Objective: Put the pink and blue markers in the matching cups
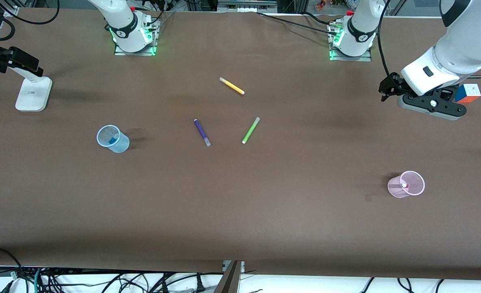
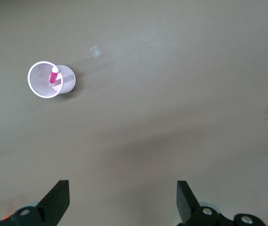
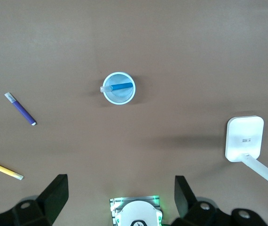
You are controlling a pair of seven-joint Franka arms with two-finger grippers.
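The left gripper point(image 2: 120, 202) hung spread and empty above the table's left-arm end; the right gripper point(image 3: 117, 200), also spread, hung over its own end. The pink marker point(image 1: 404, 185) stood in the pink cup point(image 1: 411, 190), the blue marker point(image 1: 113, 139) in the blue cup point(image 1: 120, 144).

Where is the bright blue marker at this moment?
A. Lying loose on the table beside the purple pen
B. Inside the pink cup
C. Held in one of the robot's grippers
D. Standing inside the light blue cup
D: the blue marker sits inside the light blue cup, and both open grippers hold nothing.
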